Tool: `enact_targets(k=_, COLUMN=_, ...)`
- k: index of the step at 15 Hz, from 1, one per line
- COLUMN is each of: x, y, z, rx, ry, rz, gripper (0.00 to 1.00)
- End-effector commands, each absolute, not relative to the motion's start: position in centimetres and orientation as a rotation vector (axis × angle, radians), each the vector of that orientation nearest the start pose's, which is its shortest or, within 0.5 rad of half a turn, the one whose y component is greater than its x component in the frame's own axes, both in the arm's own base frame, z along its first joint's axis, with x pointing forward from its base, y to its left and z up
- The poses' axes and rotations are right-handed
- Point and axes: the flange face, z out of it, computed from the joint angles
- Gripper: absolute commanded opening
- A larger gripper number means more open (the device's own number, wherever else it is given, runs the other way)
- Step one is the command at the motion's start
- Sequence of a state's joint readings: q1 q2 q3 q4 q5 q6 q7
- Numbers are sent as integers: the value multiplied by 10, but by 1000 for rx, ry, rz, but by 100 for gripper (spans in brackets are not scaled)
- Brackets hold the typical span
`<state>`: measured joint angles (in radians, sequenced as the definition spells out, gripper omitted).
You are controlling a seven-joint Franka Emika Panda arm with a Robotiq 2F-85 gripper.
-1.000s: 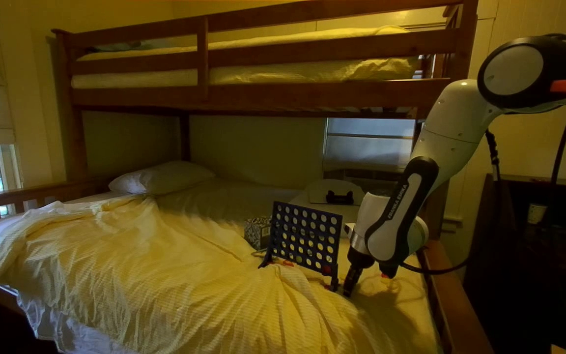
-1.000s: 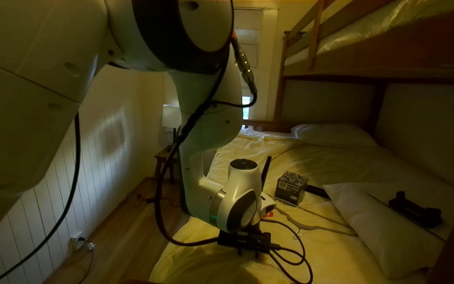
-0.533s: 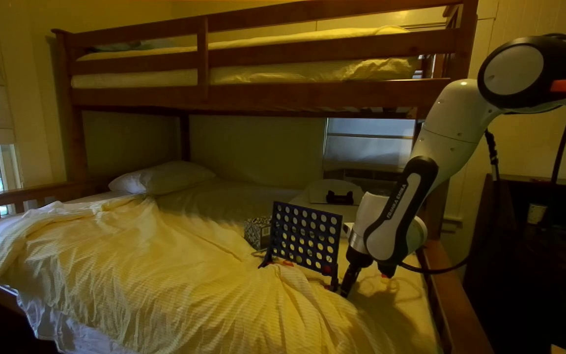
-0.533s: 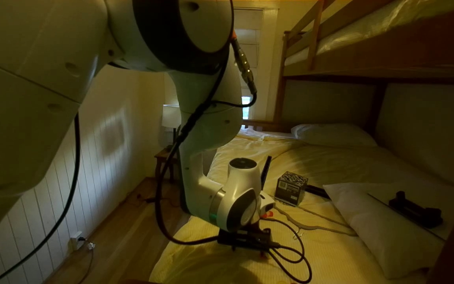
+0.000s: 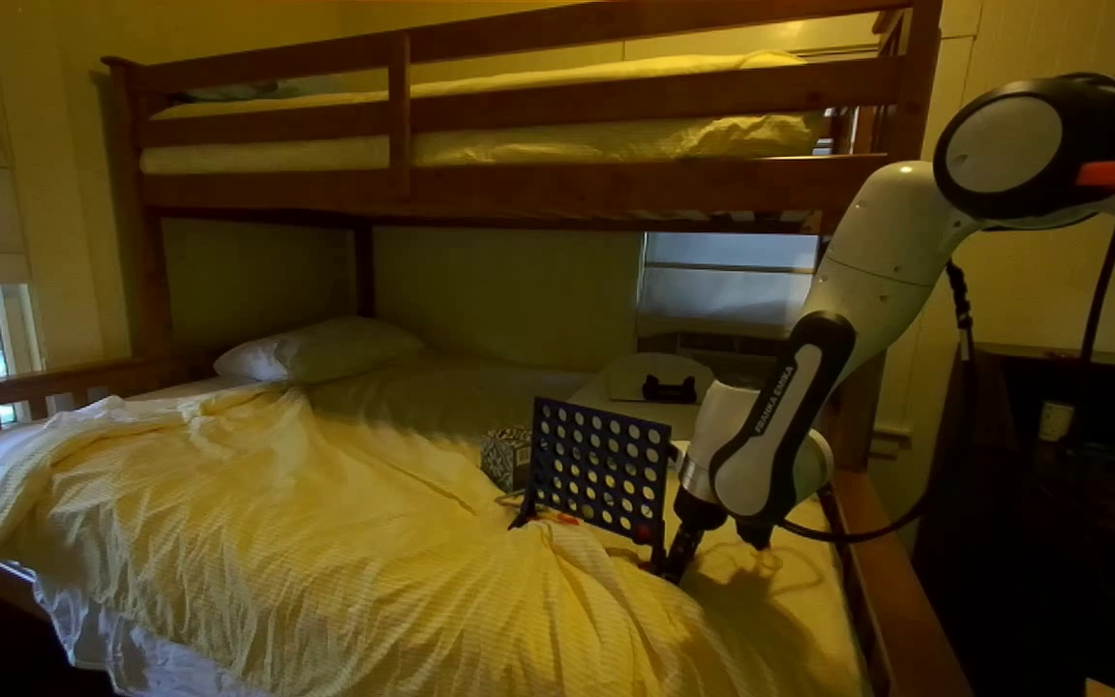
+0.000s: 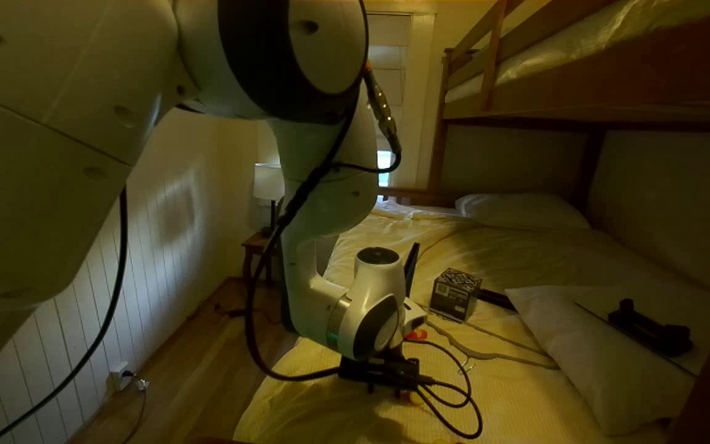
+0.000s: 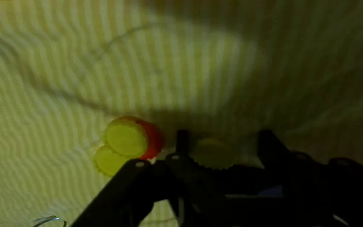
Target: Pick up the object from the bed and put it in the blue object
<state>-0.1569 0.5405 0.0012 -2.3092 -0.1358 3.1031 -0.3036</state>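
Carefully, the black gripper (image 7: 223, 142), jaws spread and nothing gripped, is best centred on the round yellow disc (image 7: 213, 154) between them on the yellow-striped bed (image 5: 374, 542), the dark-blue holed board (image 5: 599, 469) nearby being left untouched.

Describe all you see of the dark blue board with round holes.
The dark blue board is a flat rectangle, apparently plastic, pierced by a regular grid of round holes. It stands roughly upright on the rumpled yellow bed, on dark feet at both ends. A red spot shows at its lower corner beside the pincer; whether the pincer touches the board cannot be told. A patterned box stands near its other end. In an exterior view the arm hides most of it.
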Motion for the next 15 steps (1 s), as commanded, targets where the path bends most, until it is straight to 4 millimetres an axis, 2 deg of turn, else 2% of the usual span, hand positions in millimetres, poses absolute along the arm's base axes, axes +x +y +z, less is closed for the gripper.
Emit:
enact_targets(k=1, x=535, y=-73, z=131, rx=-3159, ry=-464, rz=-412, gripper=30)
enact_targets(k=4, x=536, y=-74, z=132, rx=-3164, ry=-460, rz=-417, gripper=9)
enact_targets(k=8, x=532, y=-80, z=135, rx=-3171, ry=-453, rz=-403, gripper=9)
enact_targets(k=15, x=513, y=-95, z=135, rx=-3195, ry=-413, rz=-192, gripper=9)
